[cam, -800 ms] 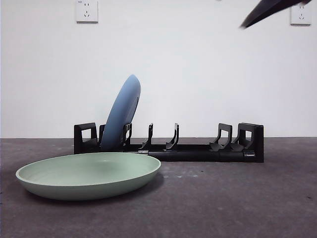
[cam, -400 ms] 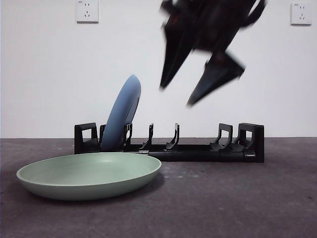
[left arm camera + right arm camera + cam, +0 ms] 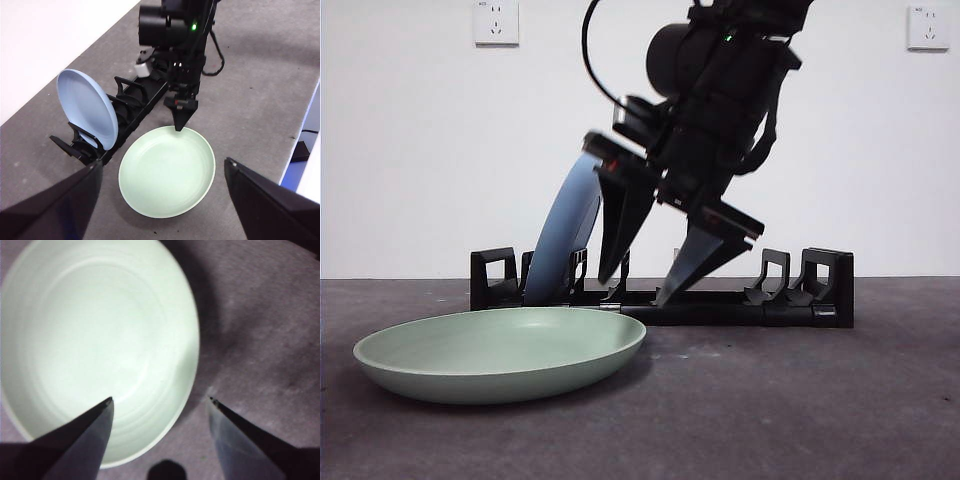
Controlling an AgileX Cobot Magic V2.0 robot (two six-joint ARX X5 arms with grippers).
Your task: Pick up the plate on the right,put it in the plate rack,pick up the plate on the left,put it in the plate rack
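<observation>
A pale green plate (image 3: 500, 352) lies flat on the table at the left, in front of the black plate rack (image 3: 720, 305). A blue plate (image 3: 565, 228) stands tilted between the rack's left prongs. My right gripper (image 3: 638, 290) hangs open just above the green plate's right rim, with one jaw over the plate (image 3: 95, 340) and the other over bare table. In the left wrist view, high above, the green plate (image 3: 167, 172), the blue plate (image 3: 85, 107), the rack (image 3: 135, 97) and the right gripper (image 3: 179, 117) all show. My left gripper (image 3: 163, 161) is open and holds nothing.
A white wall runs close behind the rack, with sockets (image 3: 495, 22) high up. The table's edge (image 3: 307, 107) shows in the left wrist view beyond the green plate. The right arm's black body (image 3: 720, 90) stands in front of the rack's middle prongs.
The right arm has come down from the top right corner to the green plate's right rim, jaws open. Both plates and the rack have stayed put.
</observation>
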